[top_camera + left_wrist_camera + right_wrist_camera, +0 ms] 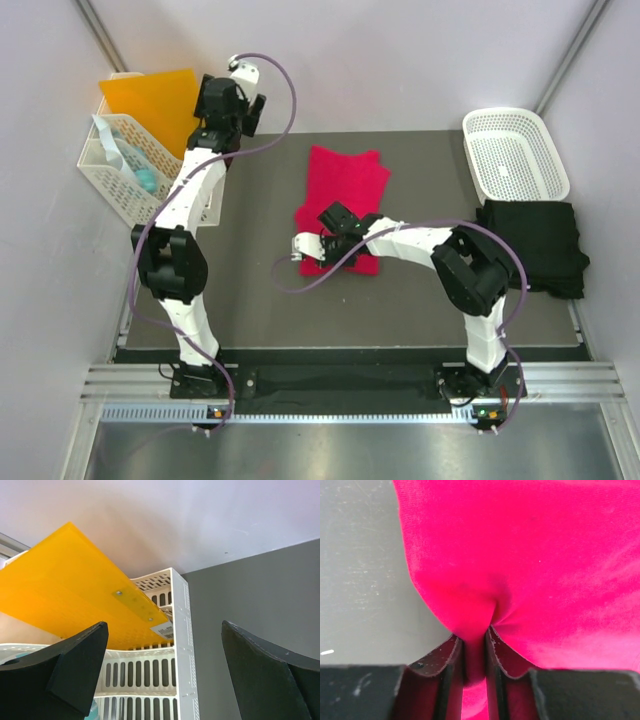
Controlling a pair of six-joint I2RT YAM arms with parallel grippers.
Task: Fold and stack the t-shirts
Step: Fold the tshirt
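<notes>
The pinkish-red t-shirt [345,180] lies partly folded on the dark table, mid-centre. My right gripper [318,255] is at its near left edge, shut on a pinched fold of the red cloth [535,555]. In the right wrist view the cloth is squeezed between the two fingers of the right gripper [475,645]. The black t-shirt [530,240] lies folded at the right side of the table. My left gripper [225,105] is raised at the back left, far from both shirts. In the left wrist view the left gripper [165,670] is open and holds nothing.
A white lattice basket [503,113] stands at the back right, just behind the black shirt. At the left edge is a white slotted bin [125,175] with an orange board [150,100] on it, close in front of the left gripper.
</notes>
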